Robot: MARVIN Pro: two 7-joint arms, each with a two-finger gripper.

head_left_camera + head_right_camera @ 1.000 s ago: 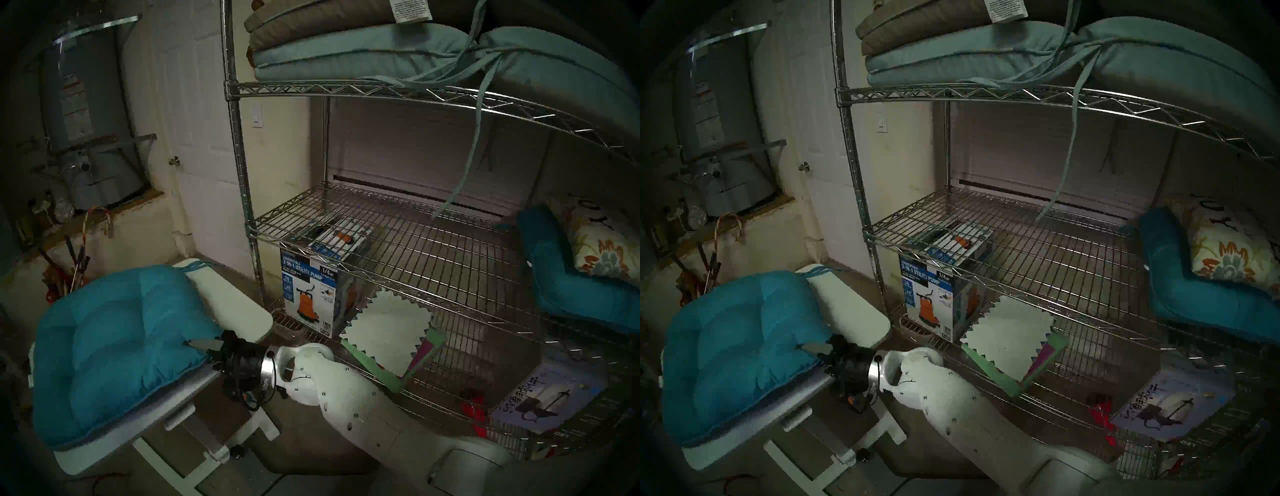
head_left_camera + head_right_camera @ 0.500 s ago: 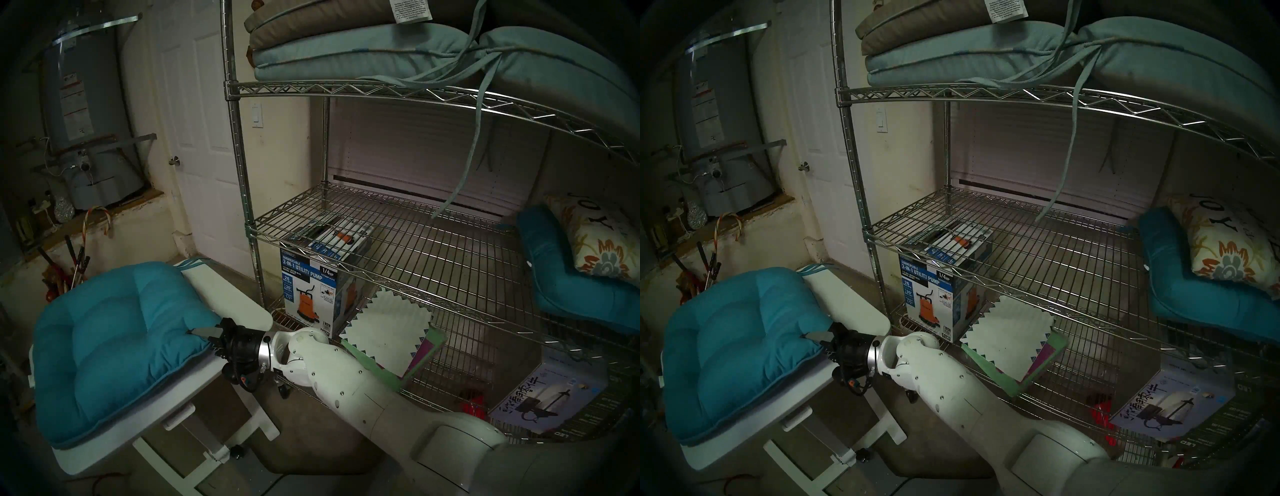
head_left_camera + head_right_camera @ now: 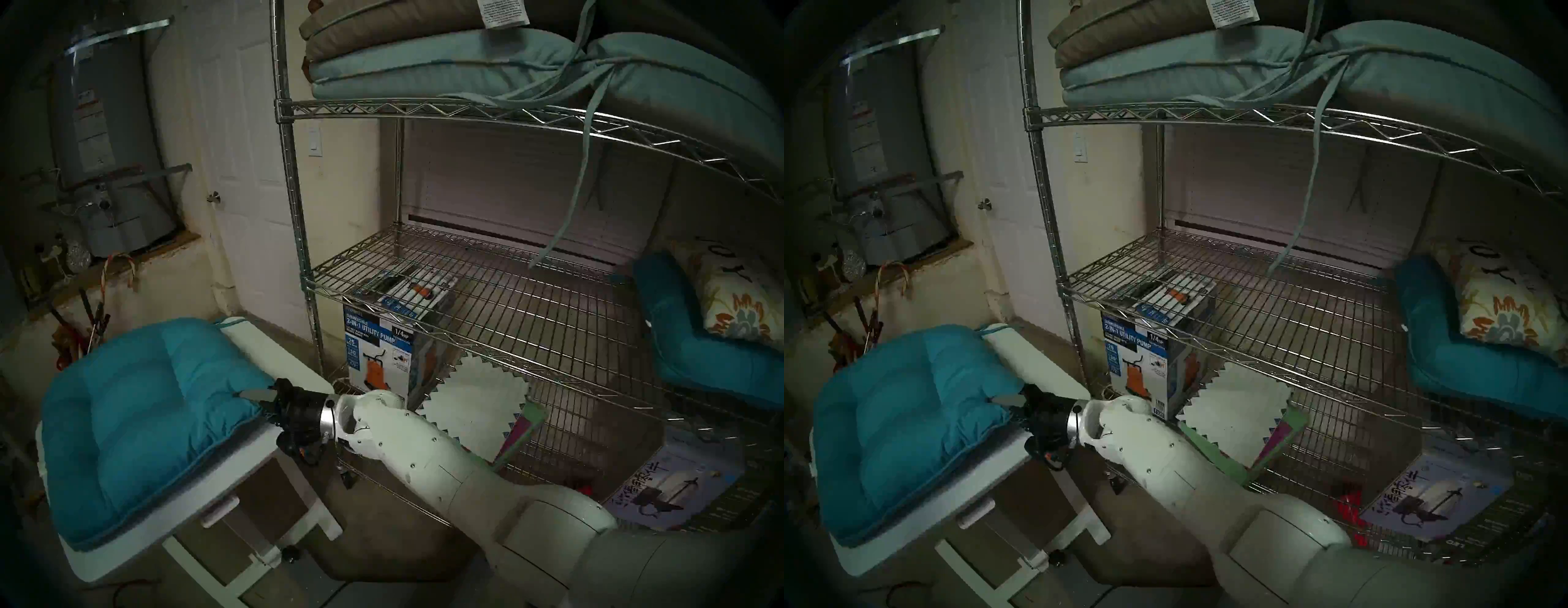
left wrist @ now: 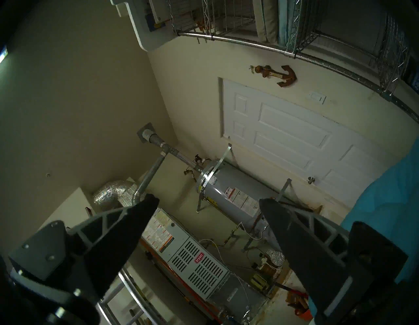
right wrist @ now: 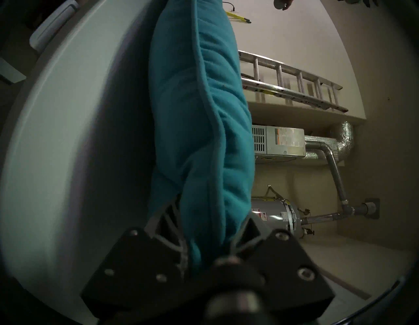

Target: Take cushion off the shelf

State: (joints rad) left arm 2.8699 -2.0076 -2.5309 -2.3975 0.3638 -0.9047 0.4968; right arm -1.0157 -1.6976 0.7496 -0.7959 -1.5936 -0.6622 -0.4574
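Note:
The bright teal tufted cushion (image 3: 144, 424) lies on a white tabletop (image 3: 275, 365) to the left of the chrome wire shelf (image 3: 292, 170). My right gripper (image 3: 252, 397) is shut on the cushion's near right edge. In the right wrist view, the cushion's piped edge (image 5: 199, 136) runs between the fingers (image 5: 167, 213) of the right gripper (image 5: 204, 217). My left gripper (image 4: 208, 202) is open and empty, with the cushion (image 4: 390, 204) at its right side. It does not show in the head views.
A second teal cushion (image 3: 695, 352) under a floral pillow (image 3: 738, 305) lies on the shelf's middle tier at the right. Pale blue-green cushions (image 3: 445, 63) are stacked on the upper tier. A pump box (image 3: 382, 352) stands on the bottom tier. A water heater (image 3: 110, 148) is at far left.
My right arm has moved away from me, carrying the gripped cushion edge with it. The cushion has shifted slightly toward the far side of the tabletop.

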